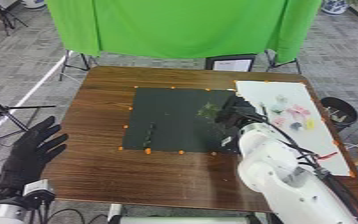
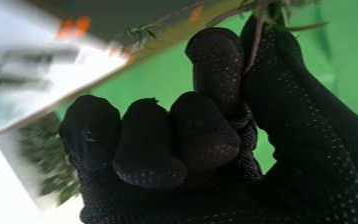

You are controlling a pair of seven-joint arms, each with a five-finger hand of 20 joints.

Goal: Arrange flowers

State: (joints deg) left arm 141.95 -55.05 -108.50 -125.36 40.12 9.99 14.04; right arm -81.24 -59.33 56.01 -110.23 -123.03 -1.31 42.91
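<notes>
Black container point(image 1: 339, 106) beside table point(image 1: 100, 175), contents unclear | right hand point(image 1: 237, 113) pinching green sprig point(image 1: 208, 110) | left hand point(image 1: 29, 152) wide

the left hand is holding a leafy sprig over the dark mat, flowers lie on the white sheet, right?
Wrong hand: the head view shows the right hand holding the leafy sprig over the dark mat. The flowers do lie on the white sheet.

Holds a green sprig point(image 1: 208, 110) in the right hand point(image 1: 235, 113) over the dark mat point(image 1: 181, 122), near flowers point(image 1: 297, 110) on the white sheet point(image 1: 257, 91); holds the left hand point(image 1: 26, 156) open by the wooden table point(image 1: 95, 167).
</notes>
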